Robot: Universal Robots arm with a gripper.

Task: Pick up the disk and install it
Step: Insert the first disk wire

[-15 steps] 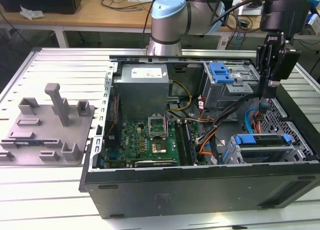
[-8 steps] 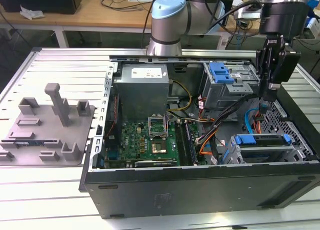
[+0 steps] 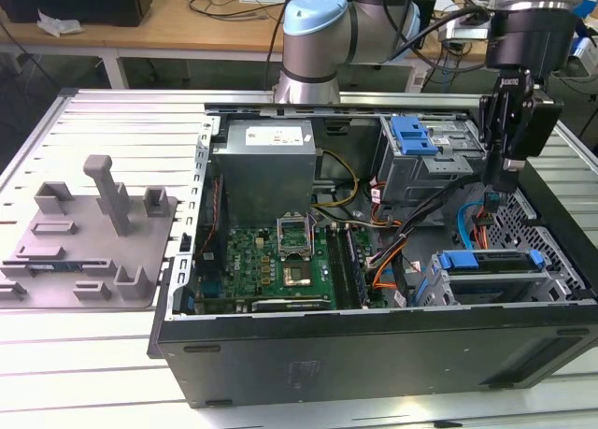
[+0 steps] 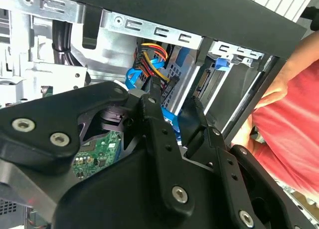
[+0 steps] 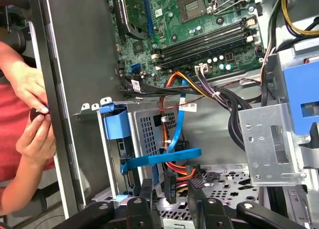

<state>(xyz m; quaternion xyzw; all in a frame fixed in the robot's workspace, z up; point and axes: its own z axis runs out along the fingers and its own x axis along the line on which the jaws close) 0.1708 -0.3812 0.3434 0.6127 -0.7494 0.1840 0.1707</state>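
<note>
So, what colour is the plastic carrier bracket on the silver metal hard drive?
Blue; the carrier bracket shows best in the exterior view.

Diffuse overhead light is filling the exterior view evenly and glaring off the ribbed silver aluminium table (image 3: 374, 418) at its near edge. The open black computer case (image 3: 374, 354) is shading its own interior. In the second wrist view the black gripper (image 4: 172, 103) is reading dark and the white slatted surface (image 4: 281, 0) is blowing out.
</note>
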